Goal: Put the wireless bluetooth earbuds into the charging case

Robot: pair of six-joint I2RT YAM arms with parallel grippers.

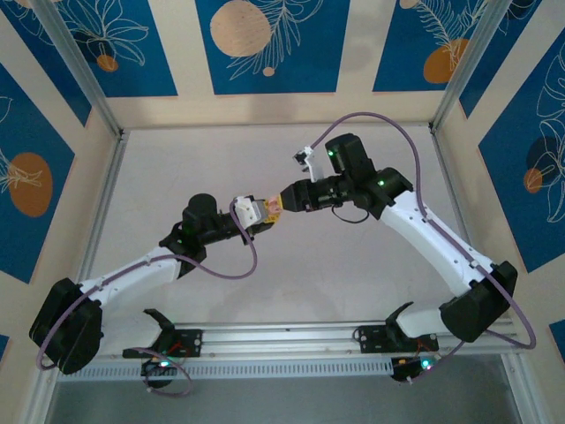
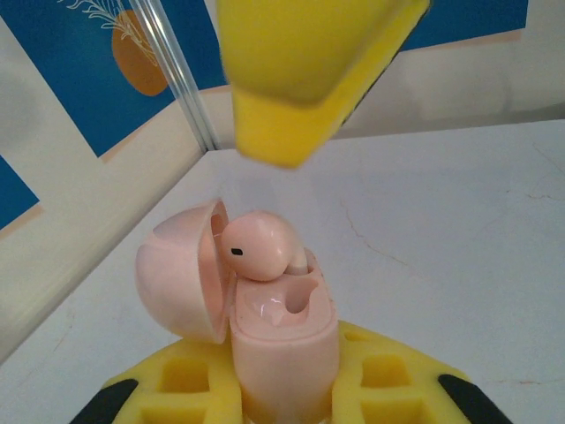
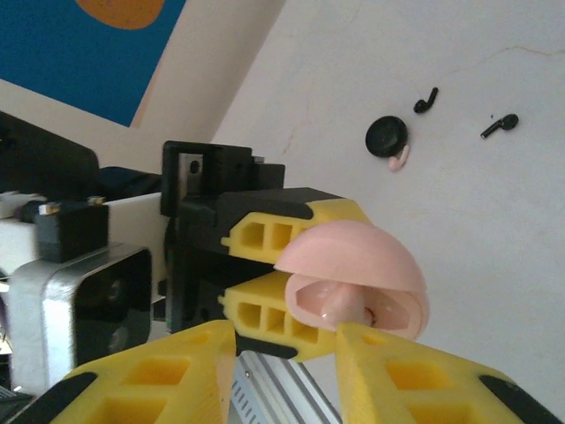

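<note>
Pale pink charging case [image 2: 284, 353], lid and body one shade. The pink earbud [image 2: 260, 250] in it carries one small black dot. The left gripper [image 2: 284, 393] and right gripper [image 3: 284, 353] have bright yellow jaws with black trim. Matte white worktop [image 3: 494, 230], with two black earbuds [image 3: 426, 100] and a black disc [image 3: 387, 136]. Deep blue wall panels [image 1: 265, 44] show orange circles and white leaf outlines.

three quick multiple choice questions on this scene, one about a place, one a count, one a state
1. Where is the charging case? A on the floor B held by the left gripper C on a shelf
2. How many black earbuds lie on the table? A one B two C four
3. The case's lid is A shut B open C removed
Key: 1 B, yellow fingers clamp its base; 2 B, two stemmed pieces by the black disc; 3 B, hinged aside, pink earbud showing.
</note>
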